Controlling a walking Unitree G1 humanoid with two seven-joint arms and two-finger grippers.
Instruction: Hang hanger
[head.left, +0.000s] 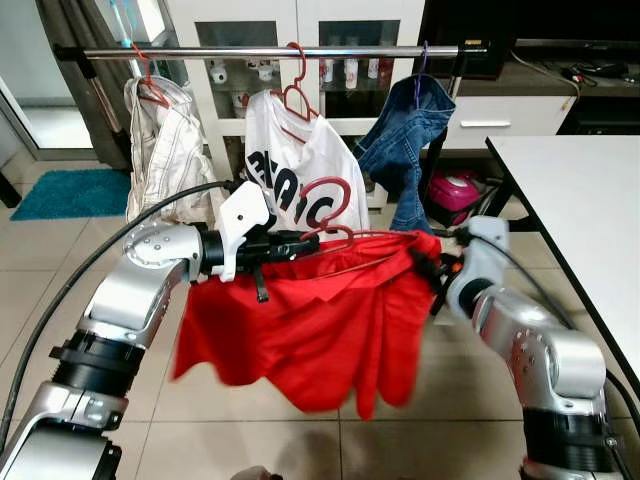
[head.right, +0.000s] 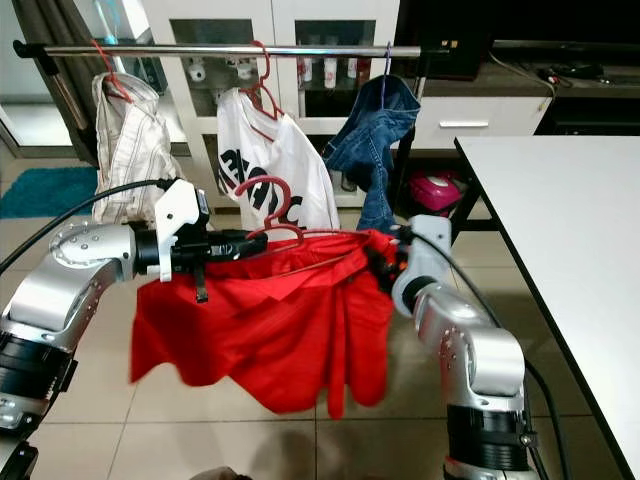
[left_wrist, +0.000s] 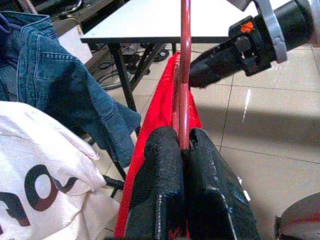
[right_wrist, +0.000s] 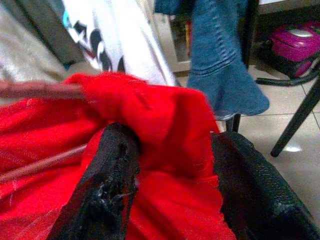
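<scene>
Hanger with the red cloth is held in your left claw, short of the rail.

Your left claw (left_wrist: 182, 150) is clenched on the hanger (head.left: 335, 215) just below its hook; your right claw (right_wrist: 170, 165) is open at the cloth (head.left: 300, 320) by the hanger's far end, fingers spread around the bunched fabric. Lift both together and keep the bar level so the cloth does not slide off. Aim the hook at the bare stretch of rail (head.left: 220, 51) between the beige garment (head.left: 165, 150) and the white shirt (head.left: 295, 165). Bring the hook over the rail, lower it, then let go.
</scene>
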